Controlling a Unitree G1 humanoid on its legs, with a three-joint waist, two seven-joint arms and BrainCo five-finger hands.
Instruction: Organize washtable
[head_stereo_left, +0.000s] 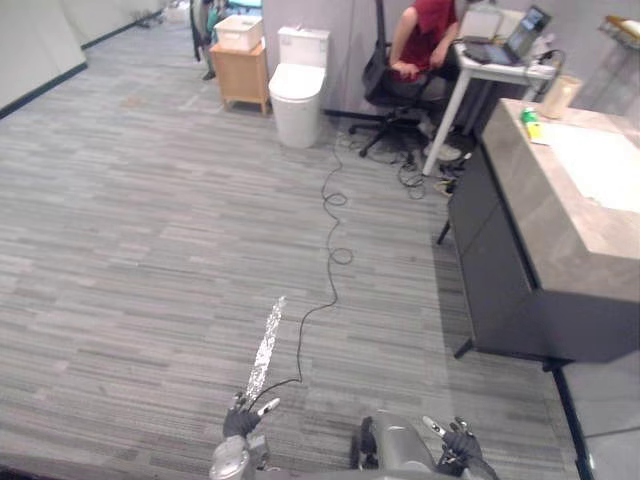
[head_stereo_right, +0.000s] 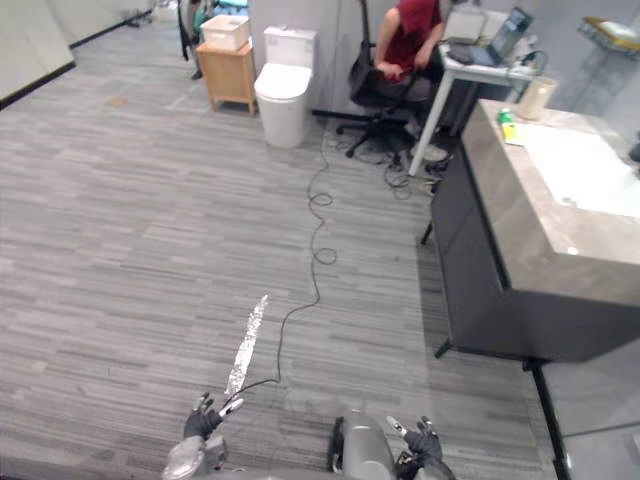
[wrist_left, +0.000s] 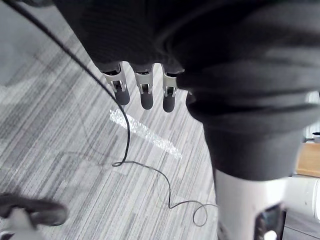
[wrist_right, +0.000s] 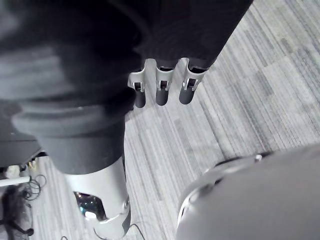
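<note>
Head stereo pair looks down and forward from standing height: grey floor (head_stereo_left: 150, 250) near, toilet (head_stereo_left: 298, 95) far, washtable (head_stereo_left: 540, 205) right, both eyes sharing almost everything. Wrist cams peer very close past left hand (wrist_left: 146, 95) and right hand (wrist_right: 161, 91), straight down at that same floor.

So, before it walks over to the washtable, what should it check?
1. Left hand free: ok, fingers relaxed, holding nothing.
2. Right hand free: ok, the same.
3. Washtable within reach: not ok, it stands well off to the right.
4. Person out of the way: ok, seated at a desk beyond the washtable.
5. What needs tidying: cannot tell; a small green thing sits near its far end, too small to identify.
</note>
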